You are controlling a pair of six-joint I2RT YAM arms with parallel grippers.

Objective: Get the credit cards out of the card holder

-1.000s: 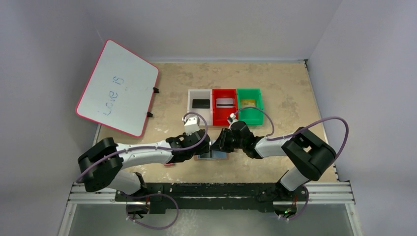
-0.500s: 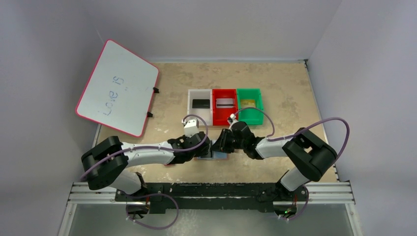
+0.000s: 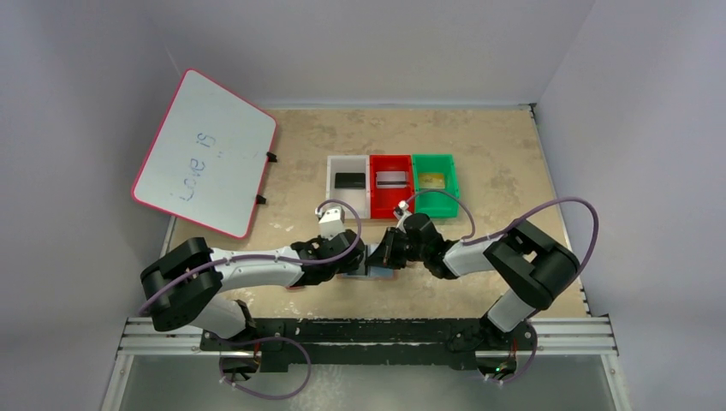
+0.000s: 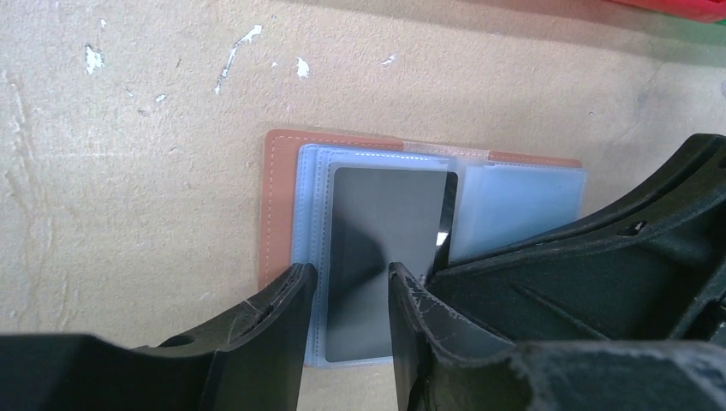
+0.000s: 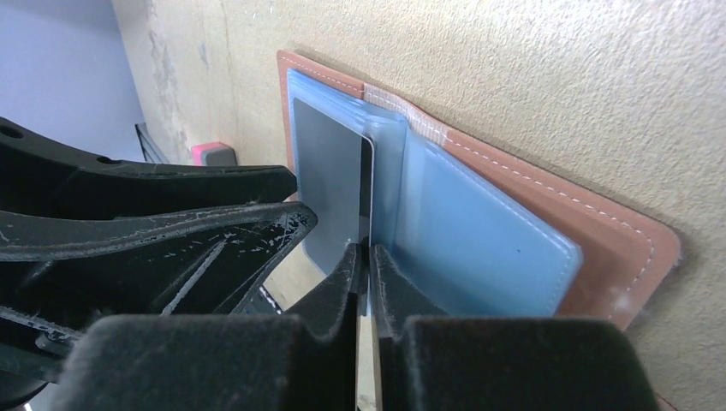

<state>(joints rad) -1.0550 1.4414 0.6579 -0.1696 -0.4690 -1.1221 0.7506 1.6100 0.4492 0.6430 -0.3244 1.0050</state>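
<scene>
The tan leather card holder lies open on the table, its pale blue sleeves face up; in the top view it is mostly hidden under both grippers. A dark grey credit card sits in the left sleeve. My left gripper is open, its fingertips straddling that card and sleeve from above. My right gripper is shut on the card's thin edge at the sleeve's mouth by the fold. Three more cards lie in the bins: black, silver-grey and gold.
White, red and green bins stand in a row just beyond the holder. A red-framed whiteboard leans at the far left. A pink-and-grey eraser lies near the left arm.
My right gripper's jaws have closed onto the card's edge. The left jaws have narrowed a little around the sleeve. Both arms stay over the holder.
</scene>
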